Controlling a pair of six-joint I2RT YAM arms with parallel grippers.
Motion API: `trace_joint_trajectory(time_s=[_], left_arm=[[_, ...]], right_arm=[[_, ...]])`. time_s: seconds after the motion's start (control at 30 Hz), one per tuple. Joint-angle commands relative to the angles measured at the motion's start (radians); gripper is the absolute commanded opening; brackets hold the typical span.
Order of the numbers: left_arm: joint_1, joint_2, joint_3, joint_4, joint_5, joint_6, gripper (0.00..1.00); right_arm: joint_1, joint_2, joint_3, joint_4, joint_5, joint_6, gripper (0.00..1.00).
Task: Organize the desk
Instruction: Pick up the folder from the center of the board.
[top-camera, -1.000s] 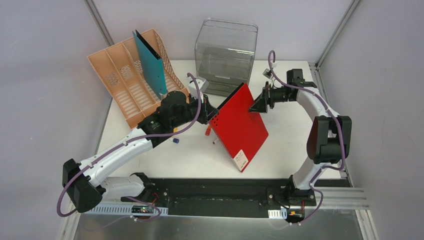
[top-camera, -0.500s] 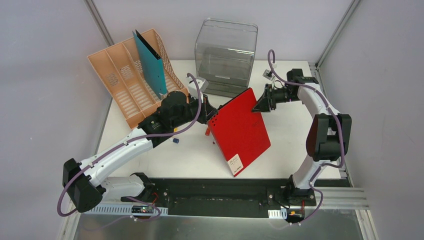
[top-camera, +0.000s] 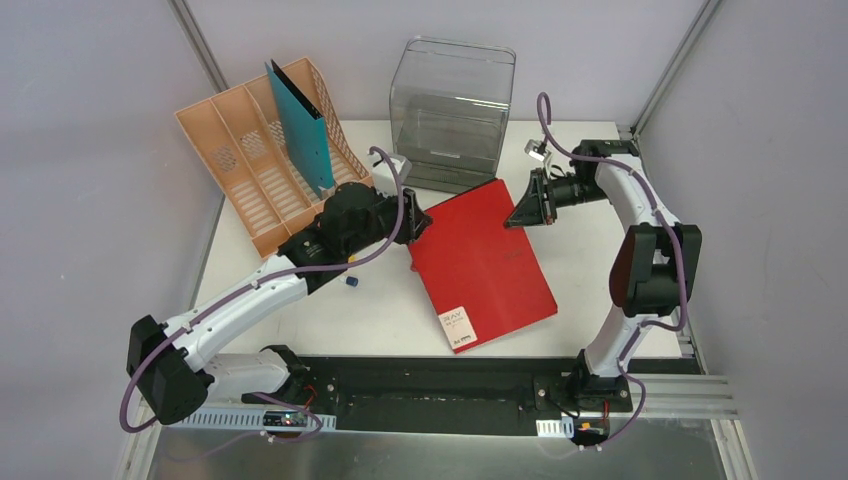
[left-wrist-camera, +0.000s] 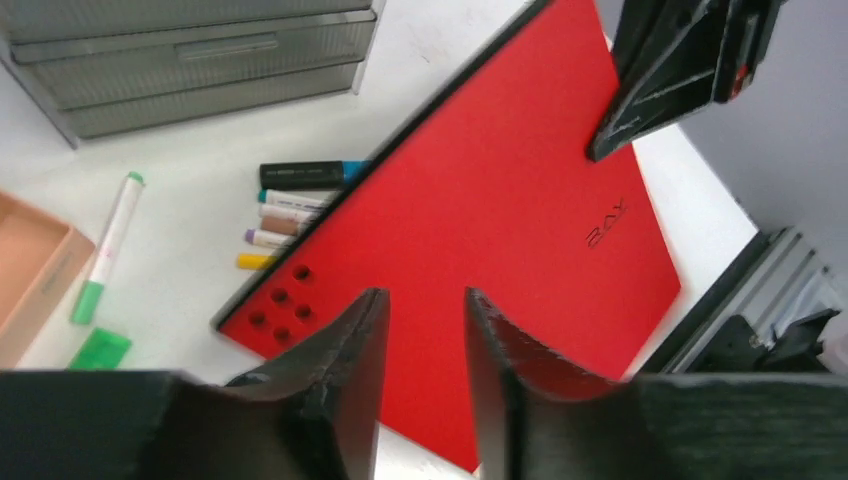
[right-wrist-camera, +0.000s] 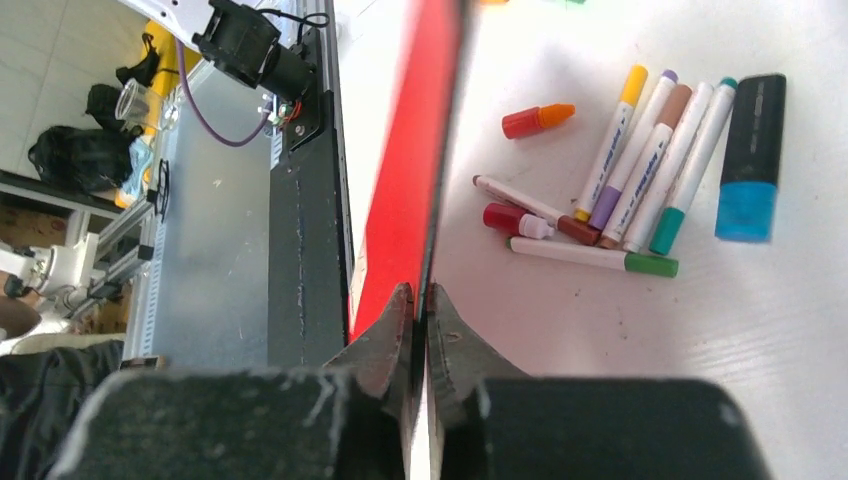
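Note:
On the white desk (top-camera: 380, 310) a red folder (top-camera: 480, 265) leans low over a heap of markers (left-wrist-camera: 290, 200). My right gripper (top-camera: 512, 222) is shut on the folder's far right edge; in the right wrist view the fingers (right-wrist-camera: 395, 325) pinch the thin red folder (right-wrist-camera: 415, 150) edge-on. My left gripper (top-camera: 412, 225) hovers at the folder's left corner, jaws apart with nothing between them. In the left wrist view the left gripper (left-wrist-camera: 422, 295) stands above the folder (left-wrist-camera: 500, 230), near its punched holes.
A peach file rack (top-camera: 250, 170) holding a teal folder (top-camera: 300, 125) stands at the back left. A clear drawer box (top-camera: 450, 110) stands at the back centre. Markers (right-wrist-camera: 640, 180), a blue-capped highlighter (right-wrist-camera: 750, 160) and a small red bottle (right-wrist-camera: 535, 120) lie under the folder.
The red folder has gone from steeply tilted to less steeply tilted. My left gripper opened and let go of it. My right gripper closed on its far edge.

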Motion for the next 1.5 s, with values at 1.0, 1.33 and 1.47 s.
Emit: trace_joint_trajectory(time_s=[1.0,1.33,1.47], left_arm=[[0.056,0.027,0.067,0.236,0.448,0.273,0.99],[0.149,0.232,0.075,0.495,0.747,0.19,0.9],[0.15,0.31,0.081,0.552,0.819,0.176,0.86]], right_arm=[[0.192,-0.006,0.509,-0.371,0.511,-0.323,0.0],[0.309,-0.031,0.55,-0.369,0.655,-0.311,0.0],[0.326,-0.026,0.548,-0.366,0.668,-0.299,0.0]])
